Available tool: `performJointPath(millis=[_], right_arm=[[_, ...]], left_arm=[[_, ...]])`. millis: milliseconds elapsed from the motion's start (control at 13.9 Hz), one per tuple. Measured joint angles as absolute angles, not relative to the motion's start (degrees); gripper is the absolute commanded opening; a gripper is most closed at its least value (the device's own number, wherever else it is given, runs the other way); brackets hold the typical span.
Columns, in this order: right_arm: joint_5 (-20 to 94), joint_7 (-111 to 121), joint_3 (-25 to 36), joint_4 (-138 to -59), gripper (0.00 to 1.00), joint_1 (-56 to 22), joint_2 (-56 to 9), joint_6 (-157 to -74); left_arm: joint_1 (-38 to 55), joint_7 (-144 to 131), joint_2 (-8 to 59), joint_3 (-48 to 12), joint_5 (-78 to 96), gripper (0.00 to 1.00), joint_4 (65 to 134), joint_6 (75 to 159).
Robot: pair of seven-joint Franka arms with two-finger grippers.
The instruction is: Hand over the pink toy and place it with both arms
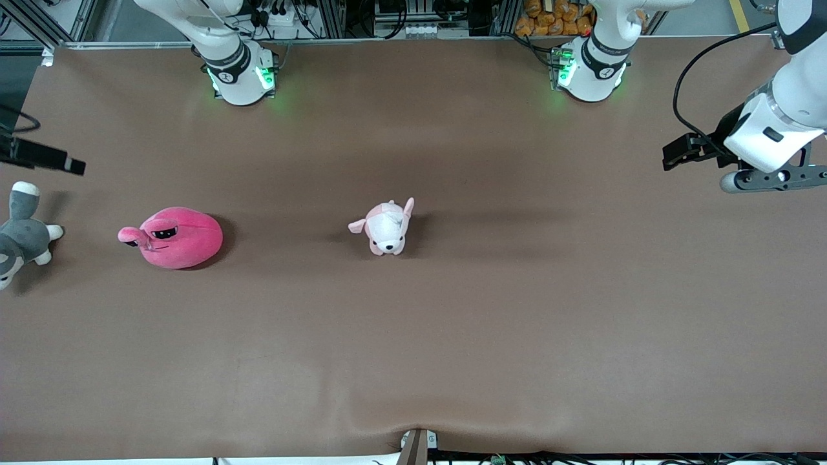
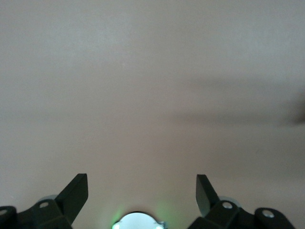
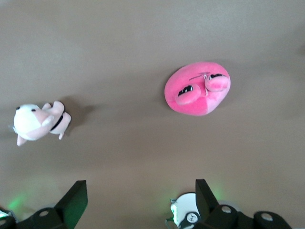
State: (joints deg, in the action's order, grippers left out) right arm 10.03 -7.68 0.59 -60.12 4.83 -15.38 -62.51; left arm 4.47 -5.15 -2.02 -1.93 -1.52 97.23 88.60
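Note:
The pink toy (image 1: 177, 237) is a round hot-pink plush with dark half-lidded eyes. It lies on the brown table toward the right arm's end and also shows in the right wrist view (image 3: 198, 89). My right gripper (image 3: 141, 188) is open and empty, high over the table, well apart from the toy. Only a black part of it (image 1: 42, 155) shows at the edge of the front view. My left gripper (image 2: 142, 183) is open and empty over bare table at the left arm's end. Its white wrist (image 1: 772, 139) shows in the front view.
A small pale pink-and-white puppy plush (image 1: 386, 226) sits mid-table and shows in the right wrist view (image 3: 38, 121). A grey-and-white plush animal (image 1: 19, 236) lies at the table edge at the right arm's end. The arm bases (image 1: 236, 74) (image 1: 591, 68) stand along the edge farthest from the front camera.

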Motion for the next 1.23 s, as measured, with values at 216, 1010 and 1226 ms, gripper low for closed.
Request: performJointPath(millis=[216,1010,1226], right_arm=[[6.12,-5.67,0.6,-65.89,1.0,2.05,-10.51,-64.44],[3.42,10.88,4.81,-77.66,1.0,0.8,-0.41,-71.31],[3.4,12.91,4.81,-77.41,1.0,0.79,-0.02,-71.53]], left_arm=[[4.36,2.3,-2.21,-0.51,-1.57,1.0,95.58,84.95],[4.04,2.37,-2.57,-0.07,-1.57,1.0,91.09,82.4],[3.77,2.29,-1.9,-0.04,-1.57,1.0,90.81,84.57]])
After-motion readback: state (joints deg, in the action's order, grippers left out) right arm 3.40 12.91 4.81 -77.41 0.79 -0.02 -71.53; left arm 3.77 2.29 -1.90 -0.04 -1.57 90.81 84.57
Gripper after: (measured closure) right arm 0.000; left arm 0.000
